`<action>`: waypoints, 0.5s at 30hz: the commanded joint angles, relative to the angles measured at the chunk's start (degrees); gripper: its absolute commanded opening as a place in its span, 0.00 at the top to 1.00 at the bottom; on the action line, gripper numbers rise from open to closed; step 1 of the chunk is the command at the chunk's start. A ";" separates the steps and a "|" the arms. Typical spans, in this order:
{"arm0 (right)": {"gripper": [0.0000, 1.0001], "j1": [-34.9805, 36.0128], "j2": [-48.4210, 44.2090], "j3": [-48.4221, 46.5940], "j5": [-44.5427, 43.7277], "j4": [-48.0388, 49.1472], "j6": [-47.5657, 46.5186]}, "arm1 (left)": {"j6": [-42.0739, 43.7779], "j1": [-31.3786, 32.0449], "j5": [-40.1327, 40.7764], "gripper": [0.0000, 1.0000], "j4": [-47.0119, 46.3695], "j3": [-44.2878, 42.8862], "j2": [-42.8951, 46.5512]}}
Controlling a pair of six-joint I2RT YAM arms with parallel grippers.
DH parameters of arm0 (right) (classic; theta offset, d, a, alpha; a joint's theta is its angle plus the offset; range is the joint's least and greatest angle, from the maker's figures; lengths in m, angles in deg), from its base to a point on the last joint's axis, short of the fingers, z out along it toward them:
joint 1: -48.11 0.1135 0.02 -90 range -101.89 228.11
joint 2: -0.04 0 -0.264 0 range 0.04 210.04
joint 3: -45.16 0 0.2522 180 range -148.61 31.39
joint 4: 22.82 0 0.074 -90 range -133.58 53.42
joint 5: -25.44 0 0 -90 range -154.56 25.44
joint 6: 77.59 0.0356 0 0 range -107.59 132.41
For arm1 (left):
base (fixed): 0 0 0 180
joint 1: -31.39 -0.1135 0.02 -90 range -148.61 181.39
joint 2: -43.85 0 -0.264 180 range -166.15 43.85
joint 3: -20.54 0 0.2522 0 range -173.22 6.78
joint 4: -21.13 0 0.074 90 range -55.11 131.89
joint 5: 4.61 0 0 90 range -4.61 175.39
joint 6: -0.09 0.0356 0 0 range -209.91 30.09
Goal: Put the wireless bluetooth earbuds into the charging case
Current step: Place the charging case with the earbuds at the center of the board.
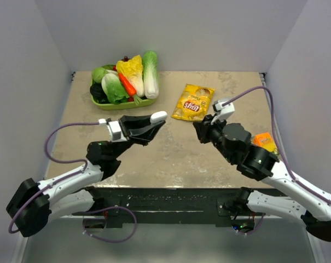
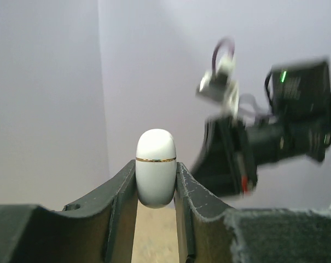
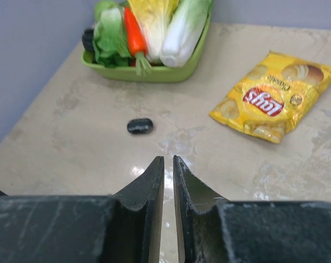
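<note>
My left gripper point(image 1: 154, 119) is shut on a white, egg-shaped charging case point(image 2: 155, 167) with a thin gold seam; the case is closed and held above the table, and it also shows in the top view point(image 1: 159, 115). A small dark rounded earbud point(image 3: 140, 126) lies on the table in the right wrist view, ahead and left of my right gripper point(image 3: 168, 160). In the top view the left gripper hides it. My right gripper point(image 1: 198, 129) hovers at mid-table, its jaws almost together with nothing between them. No white earbud is in view.
A green basket point(image 1: 121, 104) of toy vegetables stands at the back left. A yellow chip bag point(image 1: 193, 102) lies at the back centre. An orange packet point(image 1: 264, 141) lies by the right arm. Walls close in both sides.
</note>
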 commanded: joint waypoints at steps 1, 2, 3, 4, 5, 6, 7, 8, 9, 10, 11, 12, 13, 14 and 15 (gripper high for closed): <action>0.83 0.01 1.87 5.03 1.71 5.47 2.77 | 2.44 -2.41 1.70 1.00 -11.29 -9.08 5.20; 0.83 0.10 1.96 5.48 2.15 5.65 3.03 | 4.45 -2.85 0.74 1.00 -9.16 -12.32 5.38; 0.83 0.10 1.87 5.83 2.41 5.65 3.30 | 5.26 -3.03 0.65 1.00 -7.40 -13.74 5.55; 0.82 0.10 1.78 6.53 2.85 5.74 3.47 | 5.96 -3.29 0.47 1.00 -5.20 -14.63 5.56; 0.82 0.10 1.69 6.89 3.20 5.82 3.39 | 6.58 -3.81 0.12 1.00 -4.83 -15.33 5.56; 0.82 0.10 1.00 7.32 3.38 5.65 3.39 | 6.67 -3.91 0.12 1.00 -4.66 -15.16 5.64; 0.81 0.10 0.64 8.37 3.56 5.65 3.47 | 6.24 -4.08 0.38 1.00 -4.48 -14.55 5.73; 0.81 0.10 0.20 8.91 3.73 5.74 3.56 | 5.88 -4.00 0.47 1.00 -4.57 -12.46 5.82; 0.80 0.10 -0.76 9.52 3.65 5.82 3.65 | 5.53 -4.08 0.30 1.00 -4.91 -11.05 5.65; 0.79 0.10 -1.20 10.74 3.56 5.74 4.00 | 4.74 -4.08 0.73 1.00 -6.14 -9.38 5.47; 0.78 0.01 -1.55 11.37 3.47 5.74 4.18 | 4.13 -4.08 1.52 1.00 -7.19 -5.27 5.12; 0.78 0.01 -1.91 12.42 3.47 5.91 4.18 | 3.51 -4.08 2.39 1.00 -8.60 -3.14 4.59; 0.76 0.10 -2.43 12.77 3.47 5.91 4.18 | 2.20 -4.08 3.53 1.00 -13.05 -0.95 3.81; 0.75 0.01 -2.61 13.13 3.47 6.00 4.09 | 1.84 -4.08 3.63 1.00 -15.79 3.08 1.54; 0.75 0.10 -2.79 13.83 3.47 6.00 3.92 | 1.49 -4.08 3.63 1.00 -18.51 4.77 0.03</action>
